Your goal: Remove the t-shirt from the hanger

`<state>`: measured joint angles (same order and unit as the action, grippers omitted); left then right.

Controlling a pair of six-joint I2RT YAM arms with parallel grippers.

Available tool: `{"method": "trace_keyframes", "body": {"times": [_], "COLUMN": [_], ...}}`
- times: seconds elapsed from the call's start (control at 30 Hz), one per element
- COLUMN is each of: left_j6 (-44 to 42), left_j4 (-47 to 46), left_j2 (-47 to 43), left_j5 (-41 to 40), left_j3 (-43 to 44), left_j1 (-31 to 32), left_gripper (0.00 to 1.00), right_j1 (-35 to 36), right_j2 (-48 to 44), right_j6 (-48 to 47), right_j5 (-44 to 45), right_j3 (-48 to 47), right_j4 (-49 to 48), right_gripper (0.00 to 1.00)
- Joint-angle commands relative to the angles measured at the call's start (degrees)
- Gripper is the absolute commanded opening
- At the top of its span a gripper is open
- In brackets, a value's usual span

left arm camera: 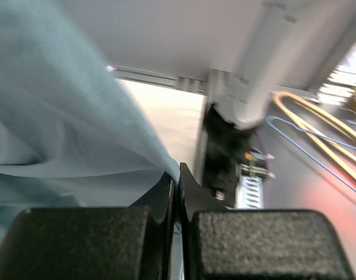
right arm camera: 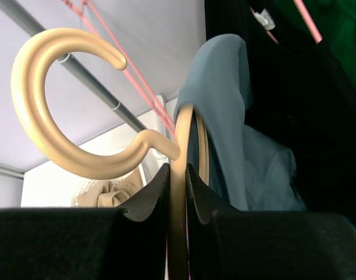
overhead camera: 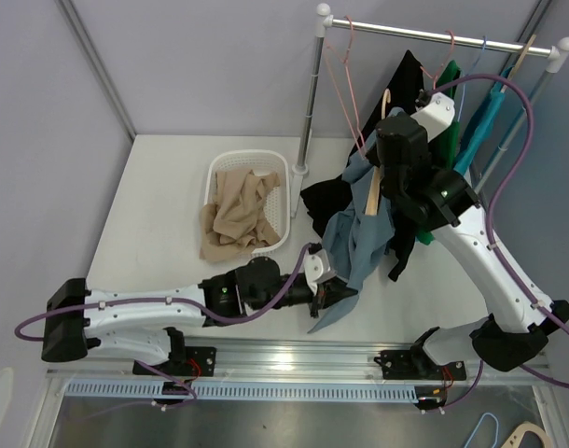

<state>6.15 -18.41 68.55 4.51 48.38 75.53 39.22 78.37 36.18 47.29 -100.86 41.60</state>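
Note:
A blue-grey t-shirt [overhead camera: 359,238] hangs from a tan hanger [overhead camera: 372,191] held in the air below the rack. My right gripper [overhead camera: 389,177] is shut on the hanger; in the right wrist view its jaws clamp the hanger's arm [right arm camera: 179,175] below the hook [right arm camera: 44,125], and the t-shirt [right arm camera: 224,134] drapes over it. My left gripper [overhead camera: 336,297] is well above the table and shut on the t-shirt's lower hem. In the left wrist view the fabric [left arm camera: 67,116] runs into the closed jaws.
A white basket [overhead camera: 219,173] with beige cloth [overhead camera: 236,217] stands at centre left. A clothes rack [overhead camera: 443,39] at the back right holds black, green and teal garments and pink hangers [overhead camera: 345,79]. A black garment [overhead camera: 326,201] hangs low by the rack post.

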Motion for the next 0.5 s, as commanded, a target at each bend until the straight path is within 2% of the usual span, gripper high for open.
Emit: {"method": "trace_keyframes", "body": {"times": [0.0,0.17,0.27,0.4,0.43,0.47], "left_j6": [1.1,3.1,4.5,6.9,7.8,8.6], "left_j4": [-0.6,-1.2,-4.3,-7.4,-6.9,-6.1], "left_j2": [-4.0,-6.0,-3.7,0.0,1.0,2.1], "left_j5": [1.5,1.8,4.4,2.2,2.5,3.9], "left_j3": [-1.5,-4.3,-7.3,-9.3,-8.7,-7.8], "left_j1": [5.3,11.7,14.4,12.3,10.5,6.0], "left_gripper": [0.01,0.01,0.01,0.01,0.01,0.01], "right_j1": [-2.1,-5.0,-6.2,-6.1,-5.9,-5.7], "right_j2": [0.9,2.7,4.0,4.5,3.9,3.5], "right_j6": [-1.4,-1.6,-1.9,-1.1,-0.9,-0.9], "right_j5": [0.7,-2.2,-3.5,-6.2,-7.1,-8.1], "right_j3": [-4.0,-4.2,-4.6,-5.7,-5.6,-5.6], "right_j4": [-5.9,-6.8,-7.0,-4.6,-3.6,-2.9], "right_gripper": [0.00,0.00,0.00,0.00,0.00,0.00]}}
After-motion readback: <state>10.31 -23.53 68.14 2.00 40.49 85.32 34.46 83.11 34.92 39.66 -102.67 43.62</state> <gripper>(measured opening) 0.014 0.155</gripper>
